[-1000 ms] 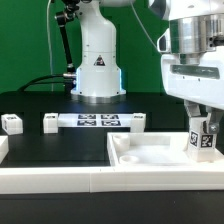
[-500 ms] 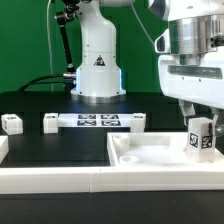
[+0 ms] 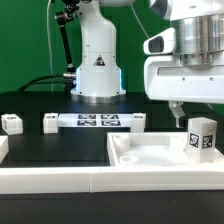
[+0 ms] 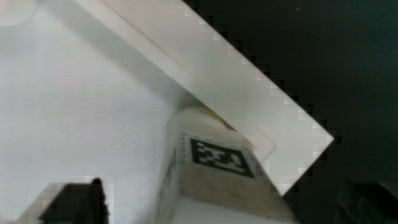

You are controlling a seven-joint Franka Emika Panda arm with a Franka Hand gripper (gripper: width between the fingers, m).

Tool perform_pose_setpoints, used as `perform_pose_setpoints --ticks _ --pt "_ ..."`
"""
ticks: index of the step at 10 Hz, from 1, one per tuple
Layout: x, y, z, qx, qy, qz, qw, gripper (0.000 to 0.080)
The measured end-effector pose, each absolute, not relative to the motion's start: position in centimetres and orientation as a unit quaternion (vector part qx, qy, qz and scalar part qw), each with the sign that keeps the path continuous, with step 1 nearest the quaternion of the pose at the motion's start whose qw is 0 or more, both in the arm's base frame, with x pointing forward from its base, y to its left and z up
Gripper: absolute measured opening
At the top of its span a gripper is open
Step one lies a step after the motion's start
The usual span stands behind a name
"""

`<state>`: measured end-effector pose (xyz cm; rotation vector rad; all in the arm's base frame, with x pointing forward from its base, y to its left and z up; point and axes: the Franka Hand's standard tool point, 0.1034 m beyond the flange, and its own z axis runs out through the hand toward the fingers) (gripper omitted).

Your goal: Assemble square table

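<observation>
You see the tool [image 3: 200, 108] open, jaws spread and clear of the peg leg [image 3: 203, 136]. The leg stands upright inside the square table top [image 3: 150, 158], at 4 o'clock in the exterior view.

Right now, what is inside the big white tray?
One short white leg with black-and-white tags stands upright inside the table top, near its rim. The spot under the leg is covered, so any hole is hidden.

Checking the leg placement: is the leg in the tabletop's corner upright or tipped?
Upright: the leg stands vertical in a corner of the tabletop, its tags angled to the exterior view. Whether it is screwed in, cannot tell.
</observation>
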<state>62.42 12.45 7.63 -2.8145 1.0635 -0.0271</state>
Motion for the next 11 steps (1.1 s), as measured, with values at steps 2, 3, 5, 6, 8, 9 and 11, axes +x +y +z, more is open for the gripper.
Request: perform_pose_setpoints --ticks 2,3,5,6,8,9,11 --pt "62.44 12.48 7.67 -0.955 0.289 -0.013 0.065 0.0649" --pt "62.51 12.46 7.73 -0.968 0.243 -0.016 0.064 0.0649" --pt "62.62 12.4 7.88 -0.986 0.154 -0.022 0.056 0.0649" --pt "62.7 12.37 7.94 -0.992 0.11 -0.025 0.05 0.0649" --pt "62.69 12.33 7.93 -0.997 0.049 -0.029 0.042 0.0649" --pt "62.69 12.33 7.93 -0.998 0.024 -0.03 0.039 0.0649" --pt "62.71 12.21 7.93 -0.997 -0.056 -0.033 0.029 0.0649"
